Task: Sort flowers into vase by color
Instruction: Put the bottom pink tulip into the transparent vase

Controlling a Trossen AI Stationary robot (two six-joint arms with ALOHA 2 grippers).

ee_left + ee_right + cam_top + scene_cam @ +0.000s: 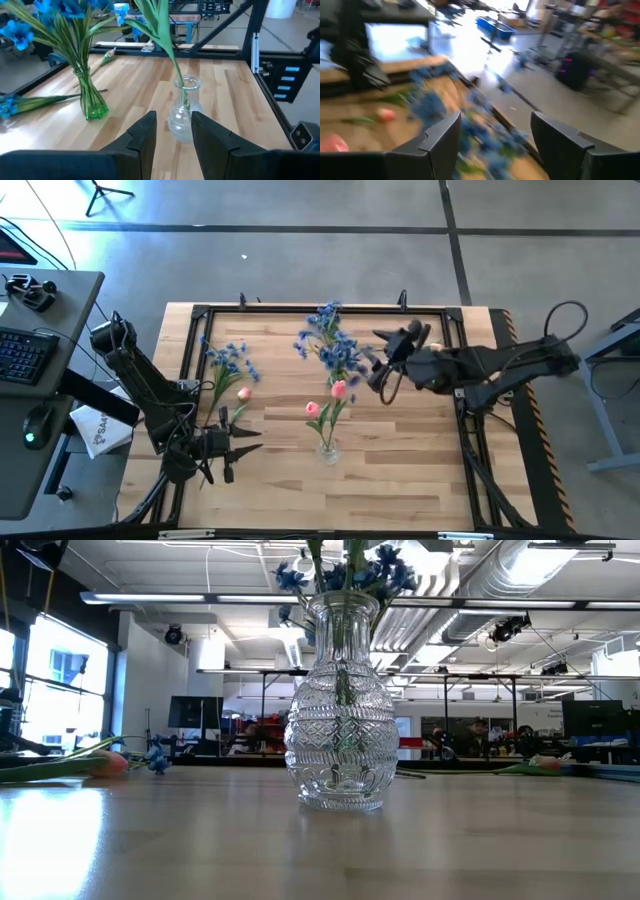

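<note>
A clear glass vase (328,448) (182,112) (340,710) stands near the table's middle front and holds two pink tulips (327,400). Behind it a green vase (92,102) holds several blue sprays (335,345). A loose blue spray (230,360) and a loose pink tulip (245,393) lie flat on the table's left part. My right gripper (378,375) (495,135) hangs open just right of the blue blossoms, with nothing between its fingers. My left gripper (250,442) (172,135) is open, left of the clear vase and pointing at it.
A black frame (300,310) runs round the wooden table top. A desk with a keyboard (20,355) stands off the table's left side. Bare wood lies at the table's front, and another loose pink tulip lies between the vases and the right edge.
</note>
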